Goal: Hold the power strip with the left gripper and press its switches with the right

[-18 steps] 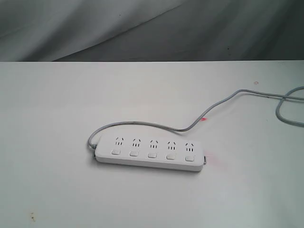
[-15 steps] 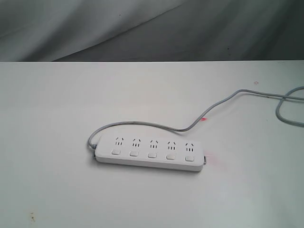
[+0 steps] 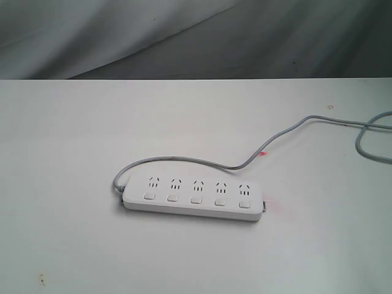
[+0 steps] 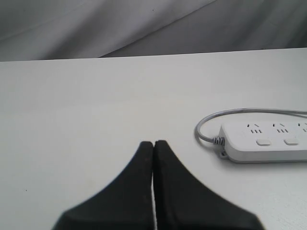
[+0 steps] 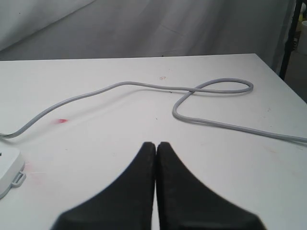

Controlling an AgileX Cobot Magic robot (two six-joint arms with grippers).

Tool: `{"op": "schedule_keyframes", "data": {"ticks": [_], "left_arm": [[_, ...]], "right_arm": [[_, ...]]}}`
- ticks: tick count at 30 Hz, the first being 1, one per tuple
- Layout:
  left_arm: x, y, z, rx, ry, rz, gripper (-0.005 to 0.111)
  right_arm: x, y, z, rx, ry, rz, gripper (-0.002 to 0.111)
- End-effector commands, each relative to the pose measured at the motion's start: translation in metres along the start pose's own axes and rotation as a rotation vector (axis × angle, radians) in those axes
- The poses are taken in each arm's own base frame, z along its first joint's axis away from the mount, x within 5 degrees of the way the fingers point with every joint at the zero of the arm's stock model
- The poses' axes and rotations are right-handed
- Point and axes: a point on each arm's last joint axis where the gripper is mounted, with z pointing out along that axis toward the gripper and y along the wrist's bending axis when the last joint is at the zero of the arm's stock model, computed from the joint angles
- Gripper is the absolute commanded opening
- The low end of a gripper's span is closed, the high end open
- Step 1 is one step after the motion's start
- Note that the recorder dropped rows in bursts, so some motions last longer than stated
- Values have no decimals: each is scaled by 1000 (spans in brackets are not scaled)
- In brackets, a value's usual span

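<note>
On the white table (image 3: 67, 141), my power strip (image 3: 184, 206) lies flat near the middle.
Its five switches (image 3: 196, 199) face up; its grey cord (image 3: 184, 160) trails off rightward; my left gripper (image 4: 153, 143) and right gripper (image 5: 156, 143) are both pressed together, pinching nothing, apart from the strip.

You're looking at a power strip (image 3: 195, 207) of smooth white plastic with a faint sheen, and its switches (image 3: 196, 199) are the same. Its cord (image 3: 177, 159) looks matt grey and rubbery. Under the strip, the table (image 3: 79, 135) is smooth matt white; beyond, creased grey cloth (image 3: 122, 37). The left gripper (image 4: 153, 144) and right gripper (image 5: 156, 144) look matt black.
</note>
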Motion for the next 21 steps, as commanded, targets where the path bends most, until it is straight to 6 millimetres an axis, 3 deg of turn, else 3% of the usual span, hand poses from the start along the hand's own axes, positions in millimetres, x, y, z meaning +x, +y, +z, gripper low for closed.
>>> {"op": "schedule_keyframes", "data": {"ticks": [1,21], "left_arm": [[0,0,0,7,-7,-6,0],[-10,1,-2,-8,-74,42,0]], "right_arm": [[1,0,0,2,-4,1,0],[1,0,0,2,-4,1,0]]}}
